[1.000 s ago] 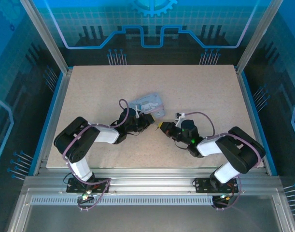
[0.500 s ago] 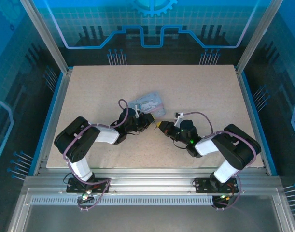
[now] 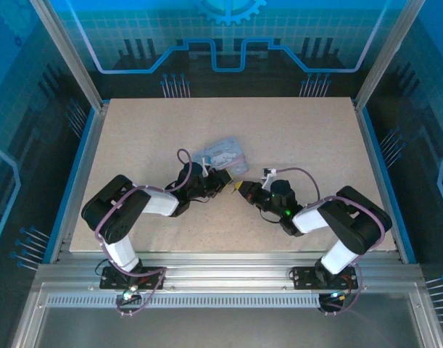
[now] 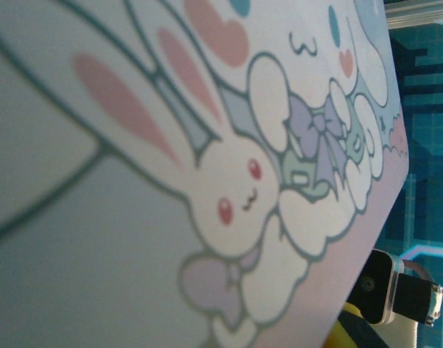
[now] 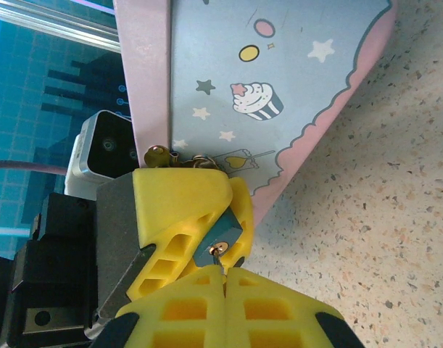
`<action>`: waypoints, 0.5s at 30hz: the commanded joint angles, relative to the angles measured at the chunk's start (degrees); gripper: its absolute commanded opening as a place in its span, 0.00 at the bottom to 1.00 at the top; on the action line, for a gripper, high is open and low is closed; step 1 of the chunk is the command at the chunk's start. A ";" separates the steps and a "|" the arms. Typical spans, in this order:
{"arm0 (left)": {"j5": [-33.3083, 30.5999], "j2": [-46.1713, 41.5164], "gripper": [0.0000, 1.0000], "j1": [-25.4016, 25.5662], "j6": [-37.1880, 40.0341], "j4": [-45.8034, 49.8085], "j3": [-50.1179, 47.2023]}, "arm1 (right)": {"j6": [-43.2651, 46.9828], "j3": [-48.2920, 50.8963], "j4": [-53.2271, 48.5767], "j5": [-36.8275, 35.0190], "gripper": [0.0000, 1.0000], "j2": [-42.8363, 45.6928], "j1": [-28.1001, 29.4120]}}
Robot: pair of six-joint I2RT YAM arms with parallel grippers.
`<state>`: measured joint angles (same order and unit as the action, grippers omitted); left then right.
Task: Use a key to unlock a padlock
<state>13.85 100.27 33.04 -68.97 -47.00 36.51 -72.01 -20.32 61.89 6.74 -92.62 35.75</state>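
Closer in now, right gripper [image 5: 222,270] pinching key [image 5: 218,250], left gripper [image 3: 225,184] clamping padlock [image 5: 217,233], key mostly hidden between fingers.

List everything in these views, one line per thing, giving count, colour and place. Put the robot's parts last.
table: one, beige speckled, inside the blue-panelled enclosure
tin: one, pale blue with a pink edge and cartoon prints, mid-table just beyond the fingers
padlock: one, dark blue-grey, clamped between the left fingers at the tin's edge
key: one, tiny, metallic, at the tips of the right fingers, against the padlock
left fingers: one pair, yellow, shut on the padlock
right fingers: one pair, yellow, shut on the key, meeting the left pair at mid-table
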 commanded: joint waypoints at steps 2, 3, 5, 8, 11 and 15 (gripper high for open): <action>3.16 0.64 0.00 -0.19 -1.59 -4.08 -0.39 | 0.85 -1.74 3.06 -1.72 0.00 -1.11 0.81; 3.20 0.54 0.00 -0.23 -1.53 -4.13 -0.39 | 0.90 -1.83 3.13 -1.77 0.00 -1.31 0.82; 3.20 0.33 0.00 -0.18 -1.64 -4.13 -0.39 | 0.88 -2.06 3.44 -1.74 0.00 -1.86 0.98; 3.39 0.33 0.00 -0.17 -1.94 -4.27 -0.24 | 0.68 -2.54 4.28 -1.42 0.00 -3.25 1.18; 3.56 0.21 0.00 -0.17 -2.11 -4.57 -0.06 | 0.72 -3.05 4.50 -1.38 0.00 -4.72 1.54; 3.91 0.15 0.00 -0.21 -2.19 -4.43 0.22 | 0.02 -3.74 5.84 -0.81 0.00 -6.81 1.86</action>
<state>13.74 100.36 31.94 -69.63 -47.37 36.51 -72.03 -22.20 65.63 6.39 -97.56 36.29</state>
